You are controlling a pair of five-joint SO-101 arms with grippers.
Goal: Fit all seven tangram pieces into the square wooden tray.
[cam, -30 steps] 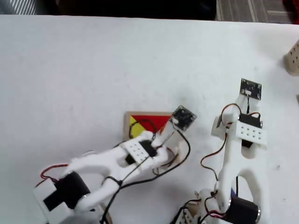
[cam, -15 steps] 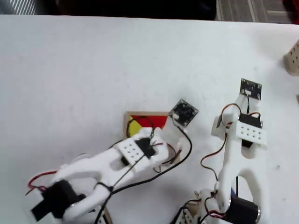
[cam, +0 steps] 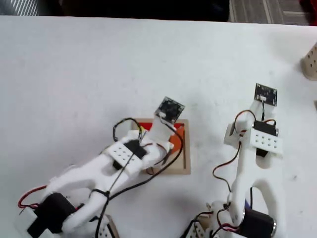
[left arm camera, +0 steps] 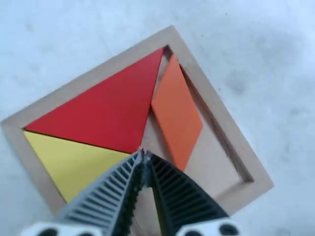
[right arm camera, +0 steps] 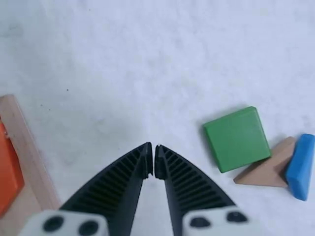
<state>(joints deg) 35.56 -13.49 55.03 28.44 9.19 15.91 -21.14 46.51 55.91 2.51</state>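
On the white table [cam: 74, 74], the left pincer [left arm camera: 143, 157], pinched closed and empty, hangs over the tray [left arm camera: 210, 98] beside the orange parallelogram [left arm camera: 176, 115], probably light, stiff and slick, best gripped across opposite edges.

Bright, even light over the white table [cam: 79, 69]; shadows soft, faint.

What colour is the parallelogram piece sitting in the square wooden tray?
Orange. The orange parallelogram piece shows best in the left wrist view.
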